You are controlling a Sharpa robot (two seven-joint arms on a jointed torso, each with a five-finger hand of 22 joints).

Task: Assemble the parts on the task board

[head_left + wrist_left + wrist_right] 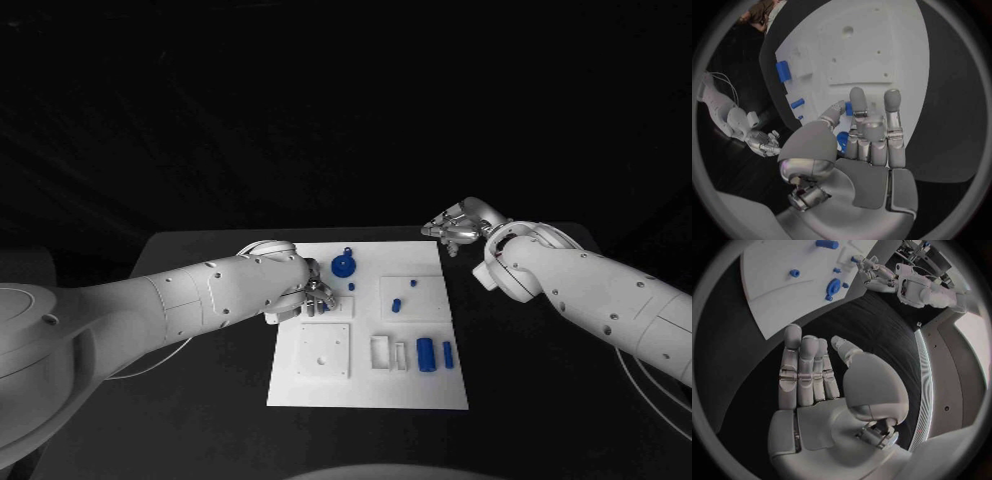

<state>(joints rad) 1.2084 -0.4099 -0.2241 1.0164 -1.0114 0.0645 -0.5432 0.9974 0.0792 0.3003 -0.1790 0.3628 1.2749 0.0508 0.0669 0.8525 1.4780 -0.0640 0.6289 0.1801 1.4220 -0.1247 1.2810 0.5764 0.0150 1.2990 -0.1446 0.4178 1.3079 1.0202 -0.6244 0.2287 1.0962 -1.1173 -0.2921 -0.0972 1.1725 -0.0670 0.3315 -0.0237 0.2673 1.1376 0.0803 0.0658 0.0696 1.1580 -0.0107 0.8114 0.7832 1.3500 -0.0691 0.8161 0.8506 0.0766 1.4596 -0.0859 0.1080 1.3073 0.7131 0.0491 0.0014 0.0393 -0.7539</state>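
Left hand: the silver left hand (306, 292) hovers over the far left part of the white rectangular task board (325, 385), fingers loosely extended and close together; in the left wrist view (864, 145) a small blue piece is held between thumb and index finger, and more blue peeks out behind the fingers.
Right hand: the silver right hand (459, 226) hangs off the board past its far right corner, over the black table (202, 400); its wrist view (814, 372) shows straight fingers, holding nothing.
Key relation: the round blue disc-shaped part with a small tab (345, 265) lies just beside the left hand, on its far right side. The left hand is much nearer it than the right hand.
Other parts: a blue upright cylinder (426, 353) and a slimmer blue bar (447, 353) lie near the board's near right, long axes running near-to-far, beside two narrow rectangular recesses (389, 353) that appear empty.
Likely next: probably the left hand opens and lets go of the small blue piece.
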